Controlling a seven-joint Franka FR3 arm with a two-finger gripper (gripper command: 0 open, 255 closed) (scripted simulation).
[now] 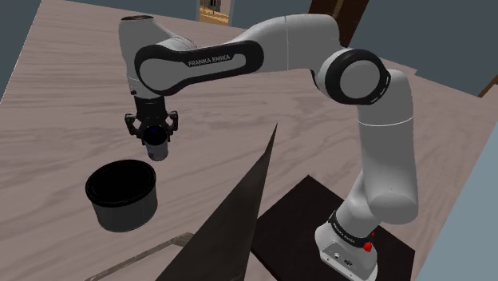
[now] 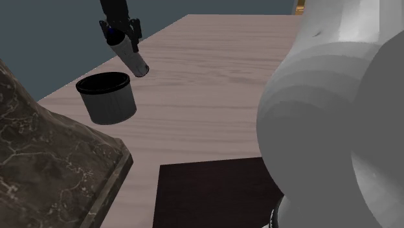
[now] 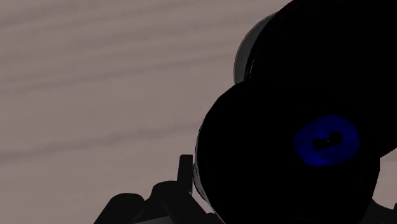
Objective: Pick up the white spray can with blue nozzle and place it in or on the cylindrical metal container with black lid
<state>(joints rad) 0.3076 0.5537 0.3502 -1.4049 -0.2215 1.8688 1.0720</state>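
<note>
Pale spray can (image 1: 157,148) hangs clasped in the black hand (image 1: 152,132), near the dark container (image 1: 121,199).

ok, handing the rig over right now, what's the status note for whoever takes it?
Gripper: shut on the can, nozzle end up between the fingers.
Can: off the table, in the air close by the container rim; not clearly over the opening.
Container: upright on the table, top open.
Done: pick and lift.
Left: probably centre over the opening, lower, release.
</note>
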